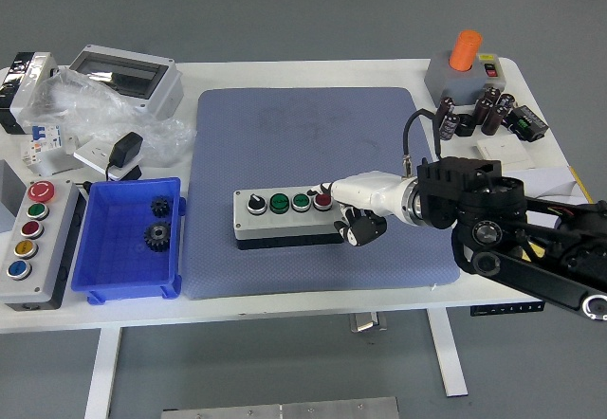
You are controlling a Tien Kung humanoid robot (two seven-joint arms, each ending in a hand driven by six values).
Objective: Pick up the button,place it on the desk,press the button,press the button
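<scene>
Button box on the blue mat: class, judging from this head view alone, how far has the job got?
Done: the button box already lies flat on the blue mat, so picking and placing look finished. In hand: the right hand is at the box's right end, a white finger beside the red button; whether it is pressing cannot be told. Left: the presses are not confirmed.
</scene>
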